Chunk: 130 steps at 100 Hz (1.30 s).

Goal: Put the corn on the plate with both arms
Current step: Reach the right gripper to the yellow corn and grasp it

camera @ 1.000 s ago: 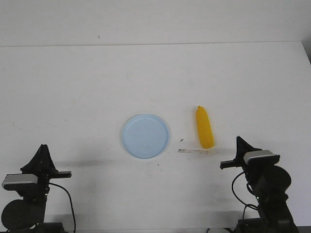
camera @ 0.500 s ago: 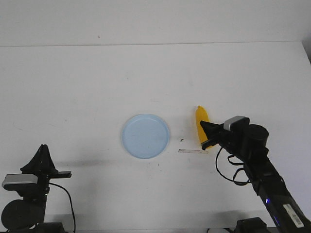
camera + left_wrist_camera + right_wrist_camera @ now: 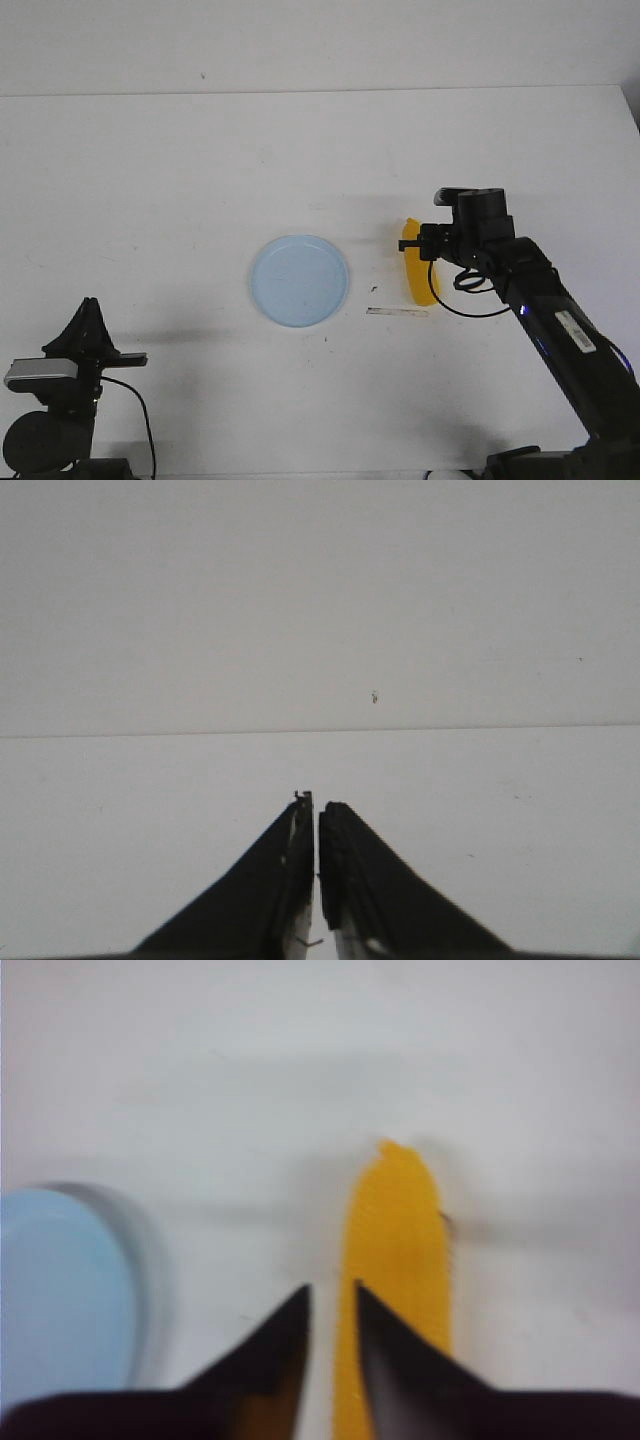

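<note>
Front view, near to far, all relative to the plate [image 3: 299,280]: your left gripper [image 3: 88,312] sits nearest the camera, well left of the plate, fingers pressed together on nothing — left wrist view shows only bare table [image 3: 320,630]. A thin strip [image 3: 397,312] lies just right of the plate. The corn [image 3: 415,268] lies on the table right of the plate, not touching. Right gripper [image 3: 428,246] is over the corn — tips a narrow gap apart, holding nothing.

- Looks like a robot test bench in a lab.
- Bare, plain white tabletop [image 3: 180,170] under both black, cabled robot arms [image 3: 540,310], blank white wall behind.
</note>
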### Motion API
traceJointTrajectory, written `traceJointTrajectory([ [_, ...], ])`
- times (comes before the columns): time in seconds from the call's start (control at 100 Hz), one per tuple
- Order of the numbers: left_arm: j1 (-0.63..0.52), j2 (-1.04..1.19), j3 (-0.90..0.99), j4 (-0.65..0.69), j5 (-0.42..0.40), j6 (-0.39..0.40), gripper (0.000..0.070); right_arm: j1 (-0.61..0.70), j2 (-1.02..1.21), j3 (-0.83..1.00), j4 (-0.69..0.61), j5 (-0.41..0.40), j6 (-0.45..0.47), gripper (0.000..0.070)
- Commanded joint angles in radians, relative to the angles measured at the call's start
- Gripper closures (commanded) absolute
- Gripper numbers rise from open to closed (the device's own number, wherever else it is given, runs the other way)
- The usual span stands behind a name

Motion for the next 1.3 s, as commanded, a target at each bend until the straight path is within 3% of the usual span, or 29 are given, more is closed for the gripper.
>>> traceJointTrajectory([
  [0.0, 0.002, -0.002, 0.005, 0.012, -0.006, -0.005, 0.0699, 0.016, 0.052, 0.056, -0.040, 0.006, 0.016, 0.0327],
  [0.06, 0.002, -0.002, 0.005, 0.013, -0.006, -0.005, 0.0699, 0.028, 0.081, 0.075, -0.043, 0.006, 0.016, 0.0236],
  [0.21, 0.002, -0.002, 0.005, 0.013, -0.006, -0.005, 0.0699, 0.051, 0.122, 0.077, -0.064, 0.042, 0.016, 0.0212],
  [0.36, 0.002, -0.002, 0.005, 0.012, -0.006, -0.005, 0.0699, 0.063, 0.151, 0.077, -0.113, 0.130, 0.016, 0.0064],
  [0.68, 0.002, -0.002, 0.005, 0.013, -0.006, -0.005, 0.0699, 0.068, 0.203, 0.077, -0.113, 0.130, 0.007, 0.0065],
  [0.94, 0.002, -0.002, 0.005, 0.012, -0.006, -0.005, 0.0699, 0.069, 0.253, 0.076, -0.120, 0.185, -0.011, 0.0092],
  [1.24, 0.002, -0.002, 0.005, 0.012, -0.006, -0.005, 0.0699, 0.086, 0.253, 0.076, -0.114, 0.185, -0.014, 0.0375],
  [1.29, 0.002, -0.002, 0.005, 0.013, -0.006, -0.005, 0.0699, 0.091, 0.253, 0.076, -0.113, 0.185, -0.015, 0.0380],
])
